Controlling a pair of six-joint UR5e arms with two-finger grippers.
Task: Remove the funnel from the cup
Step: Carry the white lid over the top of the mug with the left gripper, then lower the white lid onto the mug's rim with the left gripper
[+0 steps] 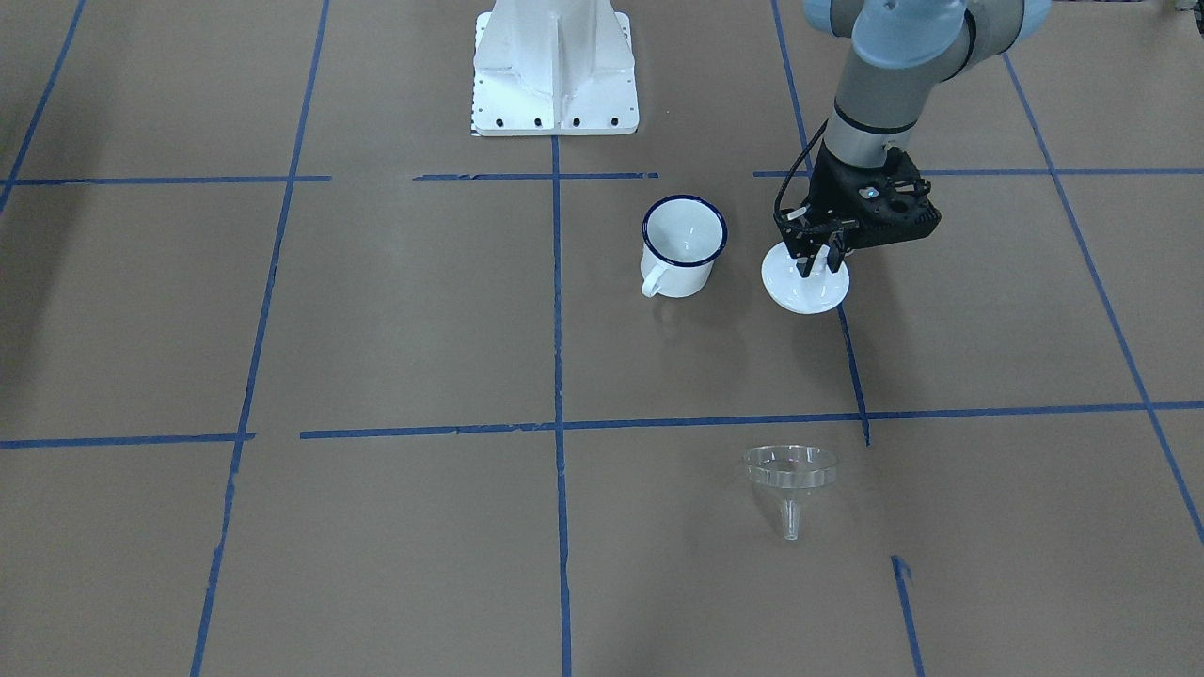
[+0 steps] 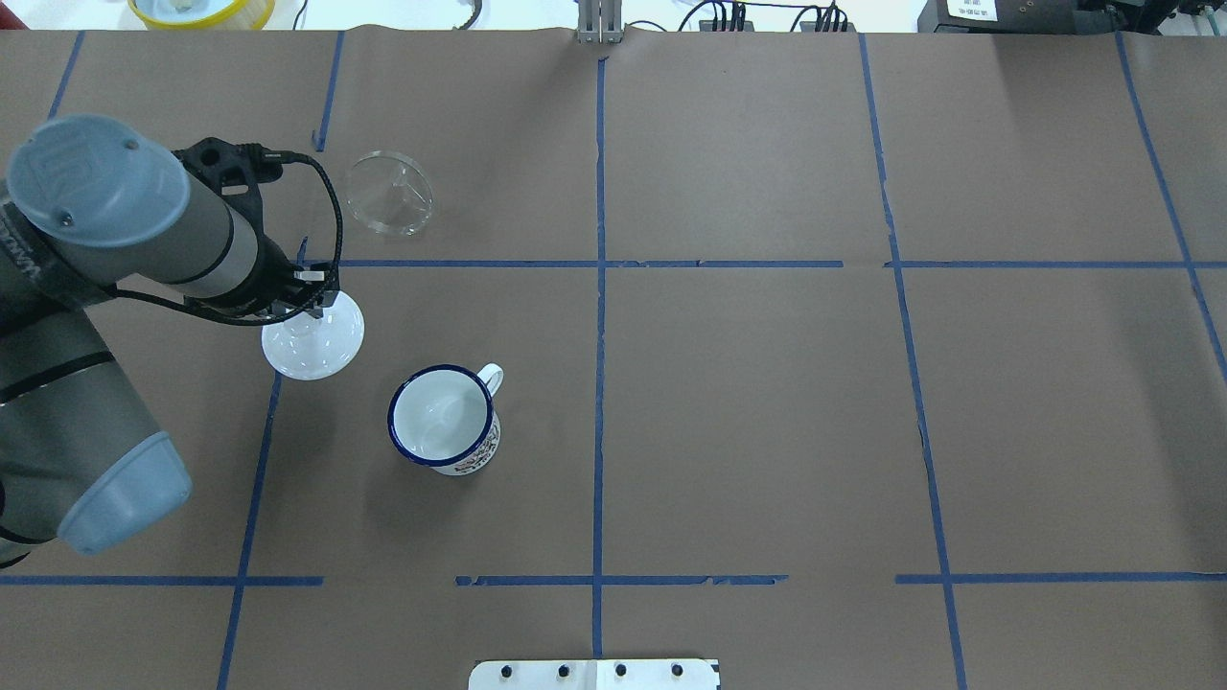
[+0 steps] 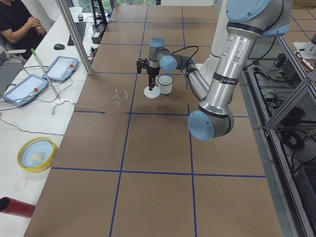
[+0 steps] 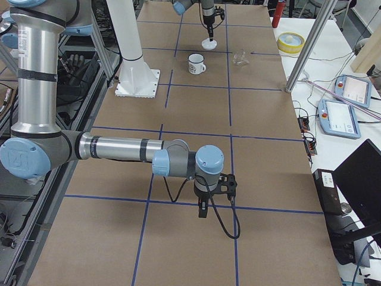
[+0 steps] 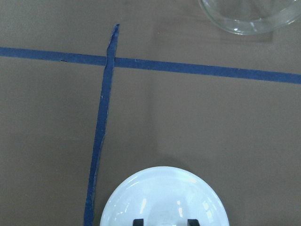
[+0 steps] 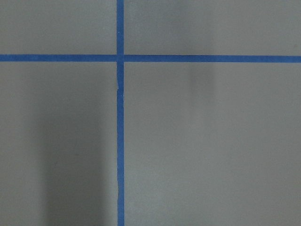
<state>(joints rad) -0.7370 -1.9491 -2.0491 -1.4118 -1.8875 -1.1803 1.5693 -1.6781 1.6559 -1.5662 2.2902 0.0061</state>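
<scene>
Funnel (image 1: 790, 475), clear and out of the cup (image 1: 684, 240), lies tipped on the bench (image 1: 376, 310) with its spout pointing away from the robot, well apart from the left fingers (image 5: 138, 222) on their far side. The cup stands upright and empty near those fingers, on their side toward the middle of the bench. Directly under them hangs a round white lid (image 1: 809, 293). The two tips show with a narrow gap over the lid's centre, clamped on its knob.

Brown paper covers the bench, divided into squares by blue tape (image 1: 557, 310). A white base plate (image 1: 555, 94) is bolted at the robot's edge. Beyond the bench a white side desk (image 3: 29, 113) carries two tablets (image 3: 24, 89) and a yellow bowl (image 3: 35, 154), and a seated person (image 3: 17, 22) is cut off at the corner.

The left wrist view catches only an arc of the funnel's rim. The print on the cup's wall is too small to read. The right fingers (image 4: 202, 211) hang over bare paper, seen only from the side; I cannot tell their state.
</scene>
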